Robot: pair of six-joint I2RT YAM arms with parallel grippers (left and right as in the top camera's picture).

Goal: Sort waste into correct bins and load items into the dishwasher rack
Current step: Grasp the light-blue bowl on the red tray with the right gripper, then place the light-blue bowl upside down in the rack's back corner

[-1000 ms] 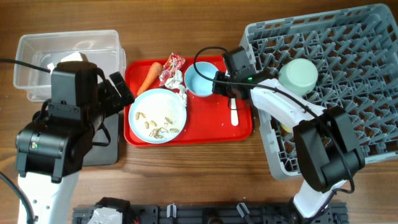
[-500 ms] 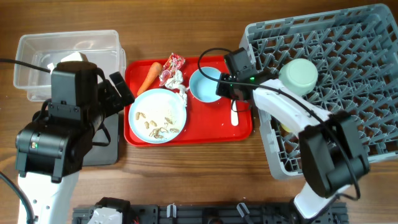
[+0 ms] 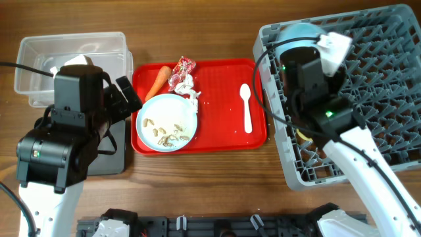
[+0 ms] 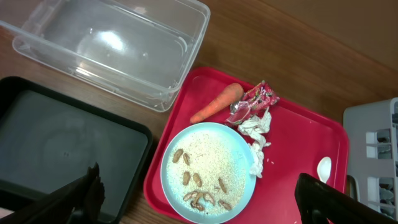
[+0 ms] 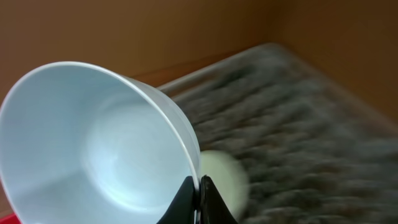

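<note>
My right gripper (image 5: 199, 194) is shut on the rim of the light blue bowl (image 5: 93, 149) and holds it above the dishwasher rack (image 3: 375, 79). In the overhead view only the bowl's edge (image 3: 296, 31) shows behind the arm. The pale green bowl (image 5: 225, 174) lies in the rack below. My left gripper (image 4: 208, 205) is open and empty above the plate (image 4: 208, 168) with seed scraps (image 4: 202, 198). The carrot (image 4: 216, 102), wrapper (image 4: 255, 99), tissue (image 4: 256, 134) and white spoon (image 3: 246, 105) lie on the red tray (image 3: 223, 135).
The clear tub (image 4: 112, 50) stands at the far left, with the black tray (image 4: 56, 149) in front of it. A yellow-green object (image 3: 302, 136) shows in the rack under my right arm. The rack view from the right wrist is blurred.
My right gripper lifted the light blue bowl off the red tray and carried it right, over the rack. The left arm has not moved.
</note>
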